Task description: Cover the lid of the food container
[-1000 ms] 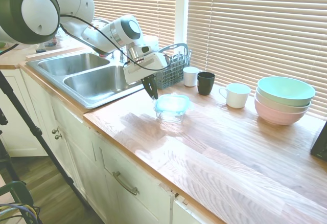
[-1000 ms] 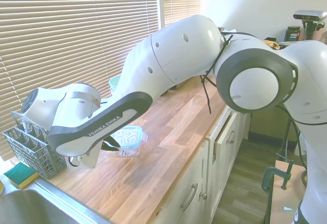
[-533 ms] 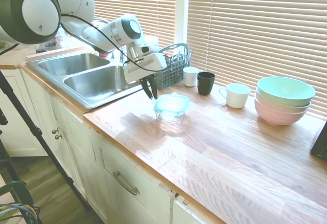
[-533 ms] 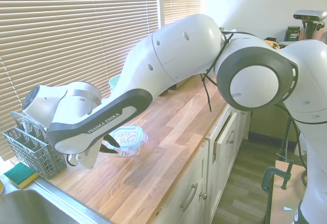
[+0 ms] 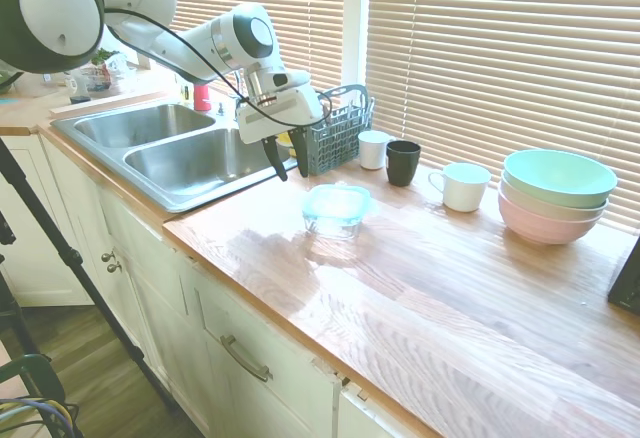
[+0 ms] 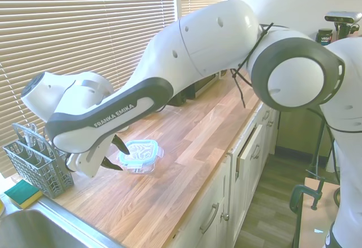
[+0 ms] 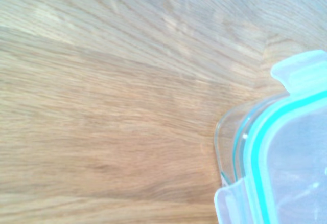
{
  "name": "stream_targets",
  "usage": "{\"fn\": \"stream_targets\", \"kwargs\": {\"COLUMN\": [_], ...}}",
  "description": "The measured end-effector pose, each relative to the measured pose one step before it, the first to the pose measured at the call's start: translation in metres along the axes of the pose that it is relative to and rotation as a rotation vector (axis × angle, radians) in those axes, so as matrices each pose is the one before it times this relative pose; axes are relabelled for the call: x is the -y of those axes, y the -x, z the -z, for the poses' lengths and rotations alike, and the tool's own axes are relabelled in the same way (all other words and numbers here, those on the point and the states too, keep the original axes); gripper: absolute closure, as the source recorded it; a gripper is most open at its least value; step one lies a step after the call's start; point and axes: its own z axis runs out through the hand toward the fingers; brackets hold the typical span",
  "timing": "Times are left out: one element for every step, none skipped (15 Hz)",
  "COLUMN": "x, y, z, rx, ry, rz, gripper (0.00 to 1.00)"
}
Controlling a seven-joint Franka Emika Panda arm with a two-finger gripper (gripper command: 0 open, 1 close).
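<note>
The lid (image 5: 337, 201) sits on the food container (image 5: 335, 220) on the counter (image 5: 420, 268). The gripper (image 5: 288, 159) hangs beside it, fingers apart and empty. The lid looks light and flexible (glass beneath is probably slippery, breakable), so press its snap tabs.

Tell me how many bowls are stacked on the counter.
3 bowls in one stack at the counter's far end by the blinds: mint on top, cream in the middle, pink at the bottom. More could be nested inside.
</note>
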Motion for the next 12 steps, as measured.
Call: {"fn": "stream_targets", "kwargs": {"x": [-0.01290,-0.01481,-0.01643,-0.01782,-0.01775,-0.01888,-0.01826,-0.01655,-0.01641,-0.01348,-0.01169,-0.01086], "y": [0.00050,0.00042,0.00107,0.00098,0.00052,-0.00047,-0.00181,-0.00314,-0.00535,-0.00580,-0.00573,-0.00453], "z": [0.00691,0.00642,0.00568,0.00486,0.00373,0.00329,0.00272,0.00134,0.00092,-0.00035,-0.00192,-0.00221], "rx": [0.02355,0.01935,0.01989,0.02205,0.02657,0.02934,0.02889,0.02398,0.01831,0.01255,0.01082,0.01095], "ry": [-0.03162,-0.03062,-0.02855,-0.02505,-0.02682,-0.02863,-0.02746,-0.01938,-0.01520,-0.01145,-0.00827,-0.00351], "rz": [-0.00725,-0.00813,-0.01225,-0.01499,-0.01915,-0.01871,-0.01638,-0.01420,-0.01265,-0.01173,-0.00769,-0.00653], "gripper": [0.00,0.00,0.00,0.00,0.00,0.00,0.00,0.00,0.00,0.00,0.00,0.00]}}
